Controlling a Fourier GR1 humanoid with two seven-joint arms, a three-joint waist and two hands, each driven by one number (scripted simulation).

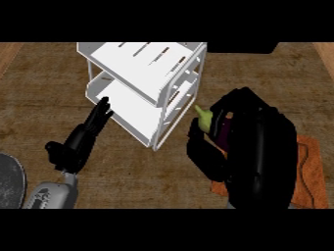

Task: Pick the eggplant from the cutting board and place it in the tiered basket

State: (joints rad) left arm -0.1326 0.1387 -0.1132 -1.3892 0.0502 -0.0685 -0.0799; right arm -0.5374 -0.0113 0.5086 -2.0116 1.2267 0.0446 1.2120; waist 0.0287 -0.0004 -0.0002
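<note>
Right robot hand curls around the eggplant, beside the tiered basket.

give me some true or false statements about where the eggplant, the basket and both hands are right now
1. The right hand is curled round the eggplant. True.
2. The eggplant lies inside the tiered basket. False: it is in the right hand, beside the basket's right side.
3. The left hand holds the eggplant. False: it is open and holds nothing, fingers straight, near the basket's left side.
4. The cutting board shows under the right hand. True.
5. The eggplant's green stem end sticks out above the right hand's fingers. True.
6. The tiered basket is black. False: it is white.
</note>
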